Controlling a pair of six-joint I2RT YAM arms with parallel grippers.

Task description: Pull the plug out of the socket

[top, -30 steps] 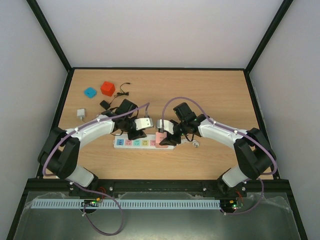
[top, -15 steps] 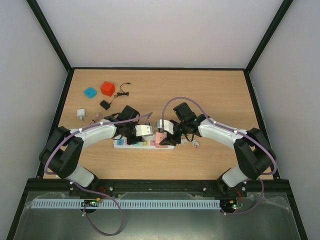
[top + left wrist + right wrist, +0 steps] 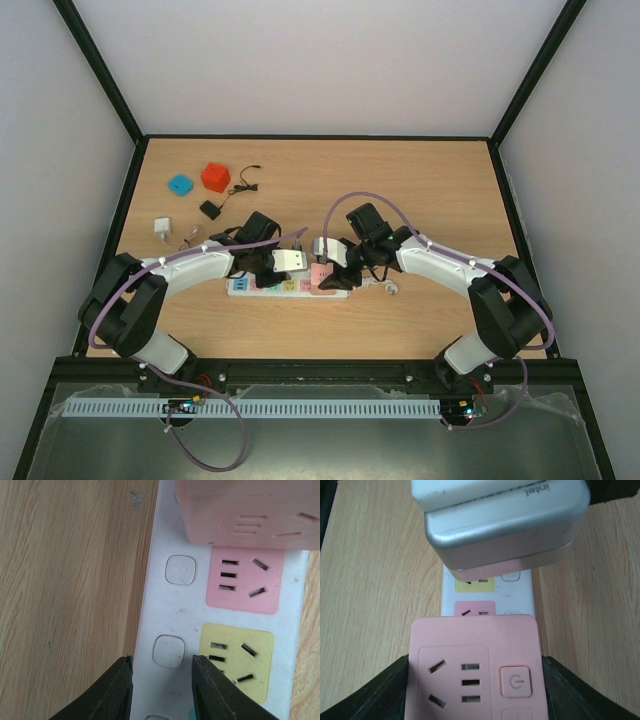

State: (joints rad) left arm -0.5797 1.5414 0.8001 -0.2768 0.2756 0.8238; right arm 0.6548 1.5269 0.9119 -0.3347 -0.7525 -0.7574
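The socket [image 3: 262, 286], a long white power strip with coloured outlet faces, lies across the near middle of the table. The plug [image 3: 321, 278], a pink cube with its own outlets and a power button, stands on the strip's right end. My right gripper [image 3: 334, 270] is shut on the plug [image 3: 475, 680], one black finger against each side. My left gripper [image 3: 162, 665] is open, its fingertips [image 3: 122, 682] low over the socket [image 3: 170, 605] astride a white button beside the yellow outlet. The pink outlet and the plug [image 3: 240, 515] lie just beyond it.
A blue cube [image 3: 180, 185], a red cube [image 3: 214, 177], a black adapter with a thin cable [image 3: 210, 209] and a white charger [image 3: 162, 227] lie at the back left. The strip's short cord ends right of the plug [image 3: 390, 288]. The left wrist camera housing [image 3: 500, 525] hangs close above the strip.
My left arm has drawn back and lowered onto the strip, and its jaws have narrowed. The right gripper has held still on the plug.
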